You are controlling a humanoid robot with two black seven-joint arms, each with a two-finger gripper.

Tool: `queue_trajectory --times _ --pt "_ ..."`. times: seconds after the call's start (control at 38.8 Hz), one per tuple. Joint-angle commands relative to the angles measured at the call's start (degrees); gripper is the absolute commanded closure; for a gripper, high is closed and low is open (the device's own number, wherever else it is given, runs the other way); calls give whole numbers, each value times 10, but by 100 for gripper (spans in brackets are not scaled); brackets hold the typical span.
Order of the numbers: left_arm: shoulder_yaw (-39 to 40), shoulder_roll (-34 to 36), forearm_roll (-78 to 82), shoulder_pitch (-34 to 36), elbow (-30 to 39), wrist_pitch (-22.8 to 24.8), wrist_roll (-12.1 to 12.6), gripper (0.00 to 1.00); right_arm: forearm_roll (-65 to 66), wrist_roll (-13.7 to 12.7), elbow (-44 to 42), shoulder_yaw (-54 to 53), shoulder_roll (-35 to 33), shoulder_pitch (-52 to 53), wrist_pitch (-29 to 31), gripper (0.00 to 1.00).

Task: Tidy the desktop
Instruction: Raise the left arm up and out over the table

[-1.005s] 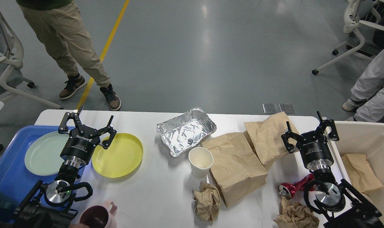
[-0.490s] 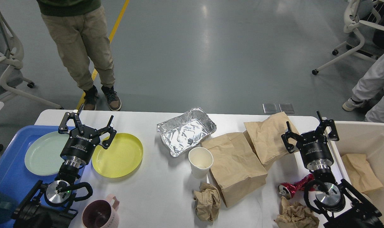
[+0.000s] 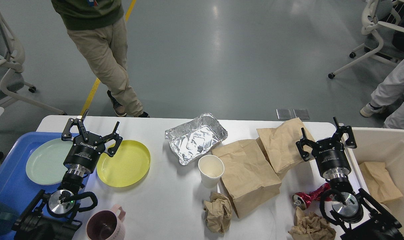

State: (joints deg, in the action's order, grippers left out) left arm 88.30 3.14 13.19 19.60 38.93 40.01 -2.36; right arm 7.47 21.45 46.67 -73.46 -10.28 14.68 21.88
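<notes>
- Left tool (image 3: 91,130): spread wide, nothing held, hovering above the seam between the pale green plate (image 3: 42,161) and the yellow plate (image 3: 123,163).
- Right tool (image 3: 325,137): likewise spread wide and empty, poised over the right end of the desk (image 3: 162,200), beside the beige bin (image 3: 393,146).
- Step in hand, by judgement: none begun; most clutter not yet sorted, both tools waiting above the desk.
- Just right of the left tool: yellow plate on bare desk, touching the edge of the blue tray (image 3: 8,186); green plate already in that tray.
- Likely next for the left tool: descend, pinch the yellow plate's rim, carry it leftward into the tray.
- Just left of the right tool: two brown paper bags (image 3: 248,170), overlapping; nearer, behind its wrist, a crushed red can (image 3: 305,198) and crumpled paper (image 3: 310,226).
- Likely next for the right tool: grip a bag, drop it rightward into the bin, where one bag (image 3: 380,181) already lies.
- Between the tools: foil tray (image 3: 195,137), paper cup (image 3: 211,170), paper wad (image 3: 218,211); pink mug (image 3: 105,226) near the left arm.
- Writing: "ROBOTIQ" on the left tool's body; smaller print there and on the right tool too small to read.
</notes>
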Motion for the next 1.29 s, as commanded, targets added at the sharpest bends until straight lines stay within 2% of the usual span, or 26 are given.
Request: queue_trajectory --times 0.0,0.05,0.18,0.26,0.28,0.49,0.62,0.7,0.77,0.88,0.93,0.98,1.06,1.11,1.13,1.26 --pt "-42 13 13 7 0 -18 2 4 0 0 0 0 0 0 0 0" --pt "-100 53 14 20 1 -47 3 4 0 0 0 0 0 0 0 0" --pt "-228 124 14 47 9 -60 14 4 0 0 0 1 0 0 0 0" --pt "-301 150 13 86 9 -64 24 4 0 0 0 0 0 0 0 0" --pt "-336 164 13 119 4 -71 29 4 0 0 0 0 0 0 0 0" --pt "-371 206 14 191 3 -107 31 4 0 0 0 1 0 0 0 0" --pt "-387 246 15 267 -1 -123 31 4 0 0 0 0 0 0 0 0" --pt "-418 261 16 311 -2 -123 31 4 0 0 0 0 0 0 0 0" --pt "-482 276 16 359 -4 -123 31 4 0 0 0 1 0 0 0 0" --pt "-601 295 16 427 -5 -122 31 4 0 0 0 0 0 0 0 0" --pt "-733 300 15 496 -10 -117 31 4 0 0 0 0 0 0 0 0" --pt "-798 299 15 529 -13 -116 31 4 0 0 0 0 0 0 0 0" --pt "-955 296 15 607 -15 -113 30 4 0 0 0 0 0 0 0 0" --pt "-1023 295 15 640 -15 -109 30 4 0 0 0 0 -1 0 0 0" --pt "-1088 292 15 671 -15 -106 30 4 0 0 0 0 0 0 0 0" --pt "-1227 256 15 733 -14 -92 30 4 0 0 0 0 0 0 0 0"
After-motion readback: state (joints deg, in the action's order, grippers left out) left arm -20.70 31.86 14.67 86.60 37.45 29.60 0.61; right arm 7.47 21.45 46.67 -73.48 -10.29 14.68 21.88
